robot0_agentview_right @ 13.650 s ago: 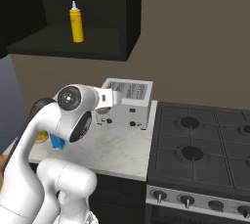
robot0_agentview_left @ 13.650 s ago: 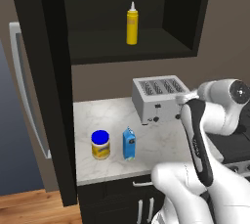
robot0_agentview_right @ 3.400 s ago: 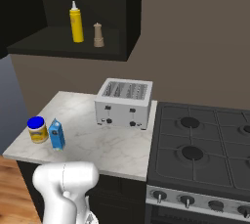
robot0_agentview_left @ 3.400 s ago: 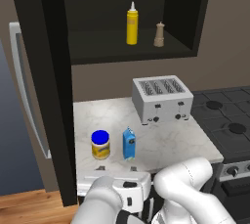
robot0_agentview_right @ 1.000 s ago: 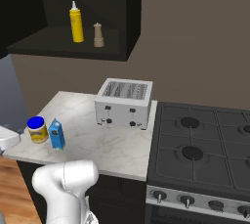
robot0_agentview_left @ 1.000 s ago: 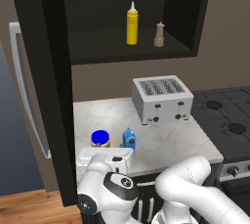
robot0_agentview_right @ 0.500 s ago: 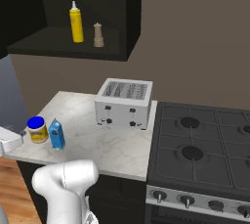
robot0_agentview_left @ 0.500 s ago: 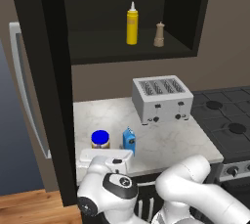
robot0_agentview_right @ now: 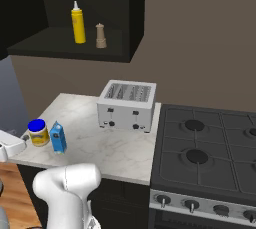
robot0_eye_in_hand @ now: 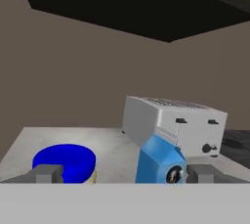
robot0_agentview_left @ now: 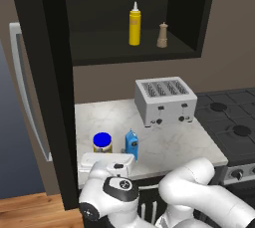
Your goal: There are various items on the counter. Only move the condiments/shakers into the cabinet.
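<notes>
Gripper (robot0_eye_in_hand: 122, 174) low at the counter (robot0_agentview_left: 169, 142) front edge, jaws spread wide, gripping nothing, facing jar (robot0_eye_in_hand: 64, 163) and carton (robot0_eye_in_hand: 158, 162), toaster (robot0_eye_in_hand: 171, 123) behind. Up in the cabinet (robot0_agentview_left: 189, 18): bottle (robot0_agentview_left: 134, 24) and shaker (robot0_agentview_left: 162, 35) side by side.

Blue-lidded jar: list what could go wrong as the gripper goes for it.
1. The blue carton stands right beside the jar; the open gripper could knock or grab it instead.
2. The jar sits near the counter's front edge, so a nudge might push it off.
</notes>
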Robot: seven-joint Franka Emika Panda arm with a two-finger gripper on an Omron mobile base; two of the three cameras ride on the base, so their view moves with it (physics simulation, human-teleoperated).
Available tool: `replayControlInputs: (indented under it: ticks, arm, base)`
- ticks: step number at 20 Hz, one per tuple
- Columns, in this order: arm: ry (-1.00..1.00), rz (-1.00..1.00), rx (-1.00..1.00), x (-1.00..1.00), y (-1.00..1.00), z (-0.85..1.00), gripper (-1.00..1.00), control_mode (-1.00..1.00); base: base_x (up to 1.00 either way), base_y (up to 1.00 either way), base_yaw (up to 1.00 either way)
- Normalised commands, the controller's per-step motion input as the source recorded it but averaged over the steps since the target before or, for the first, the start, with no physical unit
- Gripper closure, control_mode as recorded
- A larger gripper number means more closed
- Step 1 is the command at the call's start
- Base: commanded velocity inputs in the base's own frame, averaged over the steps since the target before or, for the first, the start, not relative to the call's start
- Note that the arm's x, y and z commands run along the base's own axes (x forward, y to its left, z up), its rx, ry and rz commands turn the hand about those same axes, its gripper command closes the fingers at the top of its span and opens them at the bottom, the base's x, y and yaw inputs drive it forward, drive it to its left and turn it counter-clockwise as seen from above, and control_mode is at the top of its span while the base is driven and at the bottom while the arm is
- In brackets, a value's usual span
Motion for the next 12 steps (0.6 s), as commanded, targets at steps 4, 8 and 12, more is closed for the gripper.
replayControlInputs:
  ticks: [4, 8, 12]
  arm:
    - [0.0, 0.0, 0.0, 0.01, 0.01, -0.21, -1.0, -1.0]
    - [-0.01, 0.0, 0.0, 0.09, 0.01, -0.06, -1.0, -1.0]
    - [0.0, 0.0, 0.0, 0.19, 0.07, -0.06, -1.0, -1.0]
  base:
    - [0.0, 0.0, 0.0]
    - [0.0, 0.0, 0.0]
    - [0.0, 0.0, 0.0]
